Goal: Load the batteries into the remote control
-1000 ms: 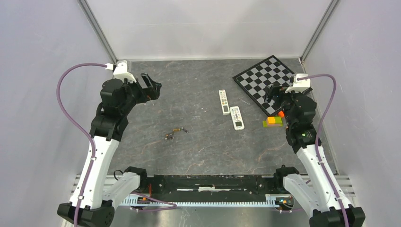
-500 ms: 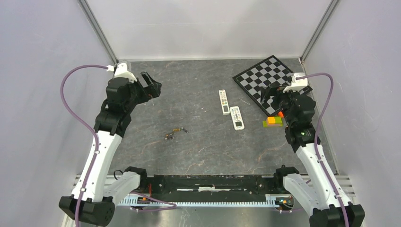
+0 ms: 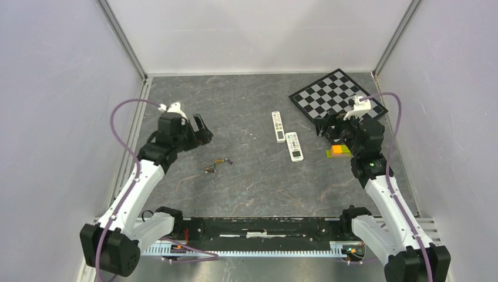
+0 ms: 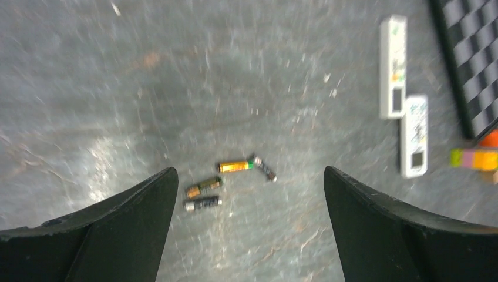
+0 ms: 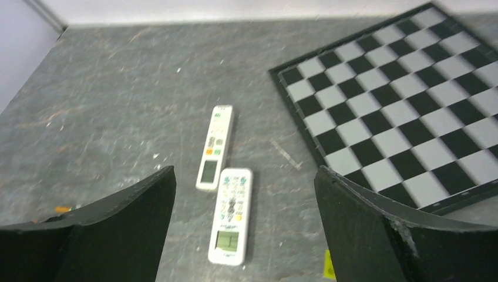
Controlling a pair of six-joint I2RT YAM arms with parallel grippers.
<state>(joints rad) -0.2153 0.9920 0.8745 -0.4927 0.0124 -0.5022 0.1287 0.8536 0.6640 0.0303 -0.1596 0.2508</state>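
Small dark-and-gold batteries lie flat, loosely clustered on the desk. Two white remotes lie face-up side by side, well apart from them.

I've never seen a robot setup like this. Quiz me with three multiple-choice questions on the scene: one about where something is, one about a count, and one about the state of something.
1. Where does the chessboard lie?
A. far right corner
B. near left corner
C. dead centre

2. How many white remotes are there?
A. one
B. two
C. four

3. How is the left gripper?
A. open and empty
B. shut on a battery
C. shut on a remote

Answers:
1 A: the board sits at the far right, by the wall corner.
2 B: two remotes lie close together, just left of the board.
3 A: its jaws stand wide apart, gripping nothing.
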